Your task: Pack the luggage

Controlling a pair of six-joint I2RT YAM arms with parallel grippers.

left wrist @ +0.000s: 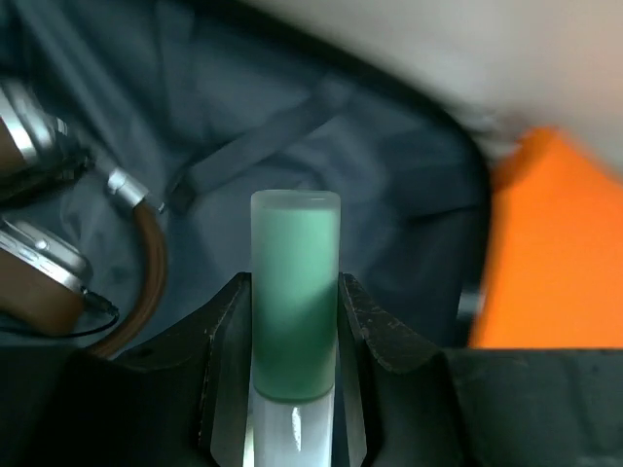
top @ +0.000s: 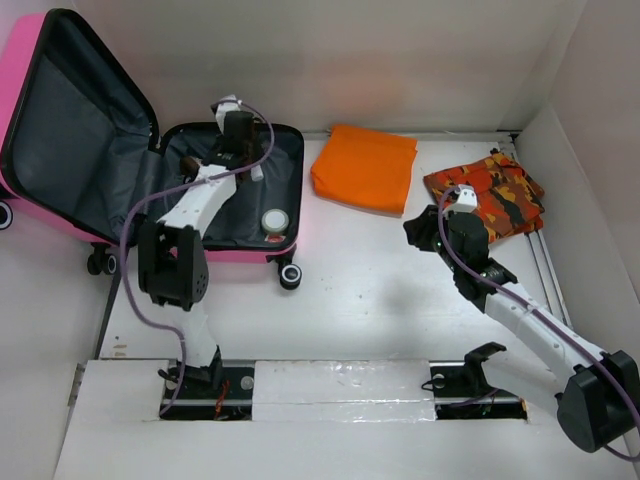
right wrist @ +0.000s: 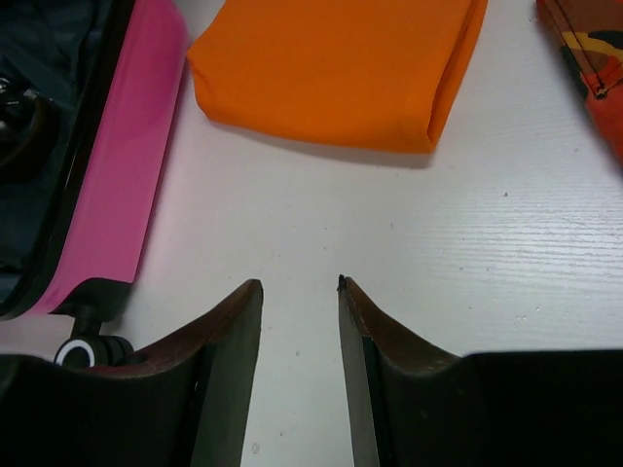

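Observation:
The luggage (top: pixel 228 254), a hot-pink hard-shell suitcase, lies open at the far left, its lid (top: pixel 80 130) propped up and its dark grey lining showing. My left gripper (top: pixel 248 162) hangs over the lower half, shut on a pale green tube (left wrist: pixel 295 292) that stands up between the jaws (left wrist: pixel 292 282). Brown and silver headphones (left wrist: pixel 58 263) lie on the lining to the tube's left. A round white jar (top: pixel 274 220) sits near the suitcase's front edge. My right gripper (right wrist: pixel 299 284) is open and empty above bare table, short of a folded orange cloth (right wrist: pixel 341 68).
The folded orange cloth (top: pixel 365 167) lies just right of the suitcase. An orange, red and black patterned garment (top: pixel 487 190) lies at the far right by the side wall. White walls close the back and right. The suitcase wheels (top: pixel 290 277) stick out toward me.

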